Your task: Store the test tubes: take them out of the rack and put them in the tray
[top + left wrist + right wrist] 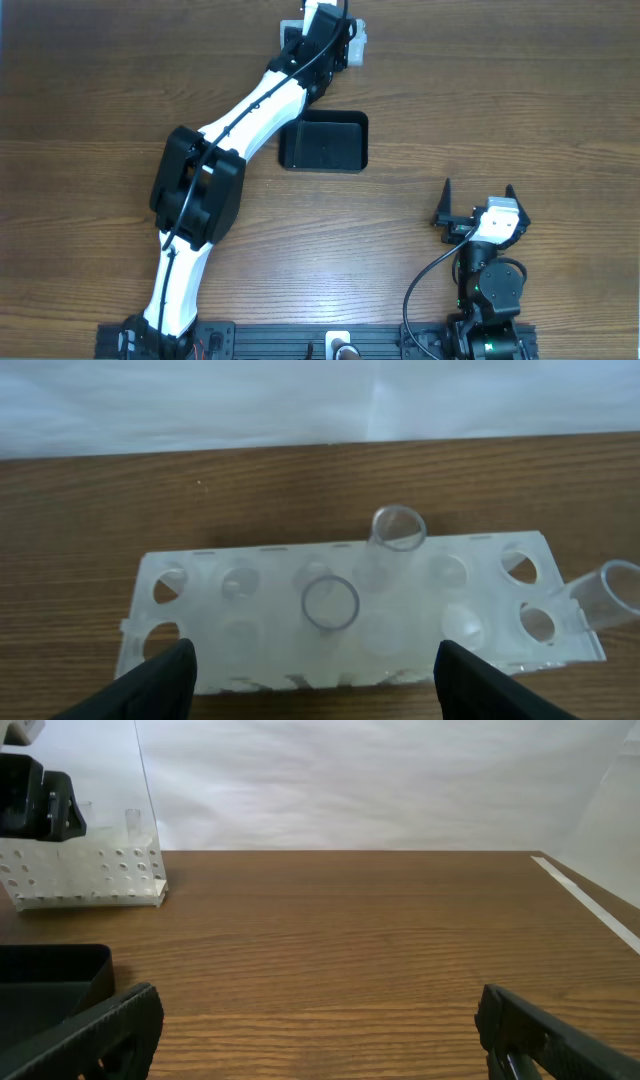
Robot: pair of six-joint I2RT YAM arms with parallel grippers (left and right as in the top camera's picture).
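Note:
A clear plastic rack (250,595) with two rows of holes stands at the table's far edge, under my left gripper (315,652). That gripper hovers open above it with nothing between its fingers. Three clear test tubes are in the rack: one (330,603) in the near row at the middle, one (397,532) upright behind it, and one (608,596) leaning outward at the rack's end. The empty black tray (323,142) lies mid-table, just in front of the rack (358,45). My right gripper (478,190) rests open near its base, far from both.
The left arm (250,110) stretches diagonally across the table's left half. From the right wrist, the rack (85,875) and a corner of the tray (50,970) sit far off, with bare wood between. A white wall stands behind the table.

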